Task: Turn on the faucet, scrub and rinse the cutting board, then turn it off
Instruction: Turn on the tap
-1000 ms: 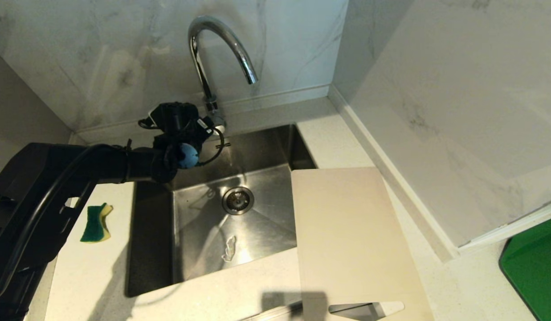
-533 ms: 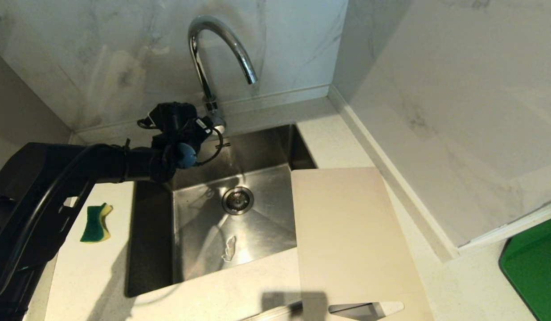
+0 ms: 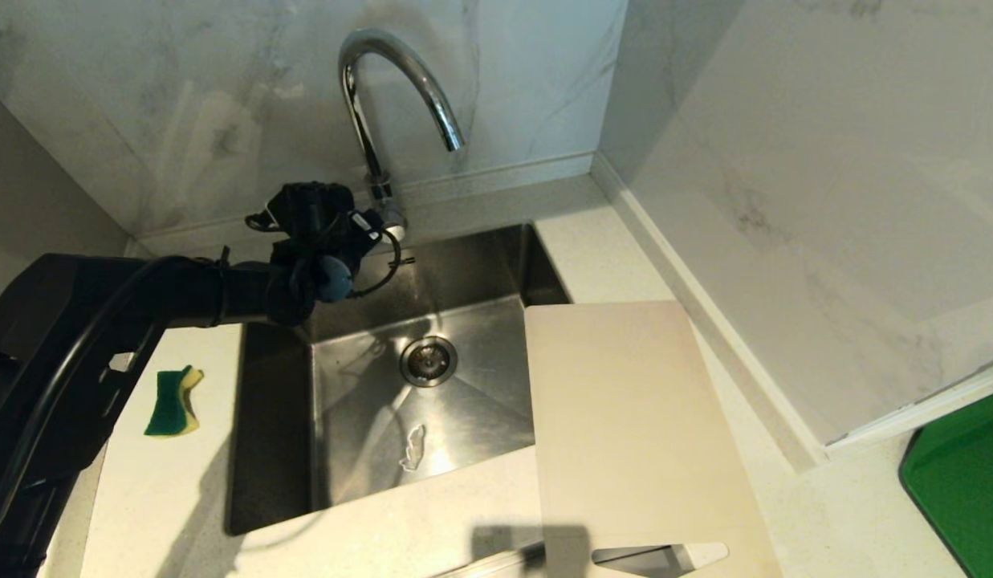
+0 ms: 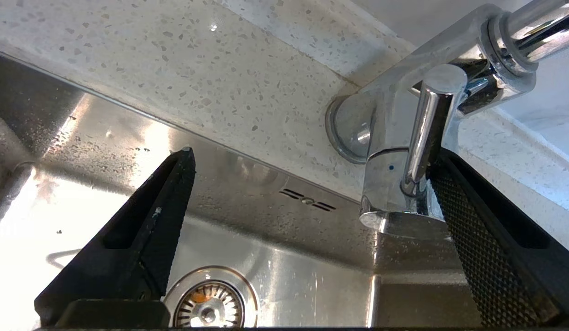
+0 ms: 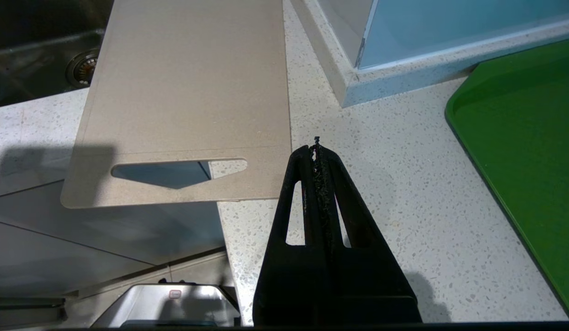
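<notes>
The chrome faucet (image 3: 393, 84) rises behind the sink, and no water runs from its spout. My left gripper (image 3: 376, 233) is at the faucet's base, open wide. In the left wrist view the left gripper (image 4: 312, 154) has one textured finger (image 4: 468, 216) lying right beside the small lever (image 4: 424, 124) on the faucet body (image 4: 385, 151); the other finger hangs over the basin. The beige cutting board (image 3: 624, 417) lies on the counter, its far end over the sink's right edge. My right gripper (image 5: 315, 147) is shut and empty above the counter by the slot-handle end of the cutting board (image 5: 187, 87).
A green and yellow sponge (image 3: 172, 401) lies on the counter left of the steel sink (image 3: 271, 433). The drain (image 3: 429, 360) sits mid-basin. A bright green board (image 3: 962, 482) lies at the far right, past a marble wall corner.
</notes>
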{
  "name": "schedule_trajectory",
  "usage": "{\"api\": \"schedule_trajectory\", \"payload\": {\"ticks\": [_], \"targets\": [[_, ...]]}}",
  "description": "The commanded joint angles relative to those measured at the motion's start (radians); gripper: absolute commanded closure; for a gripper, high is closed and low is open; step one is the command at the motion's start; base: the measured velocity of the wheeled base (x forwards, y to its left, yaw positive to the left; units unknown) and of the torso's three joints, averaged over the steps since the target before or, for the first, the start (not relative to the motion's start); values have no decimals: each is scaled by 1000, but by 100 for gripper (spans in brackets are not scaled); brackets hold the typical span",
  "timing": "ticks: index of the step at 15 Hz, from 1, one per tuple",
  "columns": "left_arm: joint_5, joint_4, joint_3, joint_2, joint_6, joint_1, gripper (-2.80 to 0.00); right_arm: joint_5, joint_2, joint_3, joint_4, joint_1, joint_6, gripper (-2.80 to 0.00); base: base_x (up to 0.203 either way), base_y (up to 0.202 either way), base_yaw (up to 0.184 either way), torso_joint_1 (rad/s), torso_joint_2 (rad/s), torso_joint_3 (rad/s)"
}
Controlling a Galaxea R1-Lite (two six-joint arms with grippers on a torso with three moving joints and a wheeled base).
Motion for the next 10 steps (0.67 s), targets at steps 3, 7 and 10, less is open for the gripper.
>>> {"api": "schedule_trajectory", "payload": {"ticks": [3,7,10], "targets": [[6,25,1,-13,-11,1,-280,0,0,0,-1,1,0,0,0,0,0,0,0,0],[-10,71,1,-26,-41,1,-280,0,0,0,-1,0,0,0,0,0,0,0,0,0],[-16,94,1,-30,-53,1,-280,0,1,0,-1,1,0,0,0,0,0,0,0,0]]}}
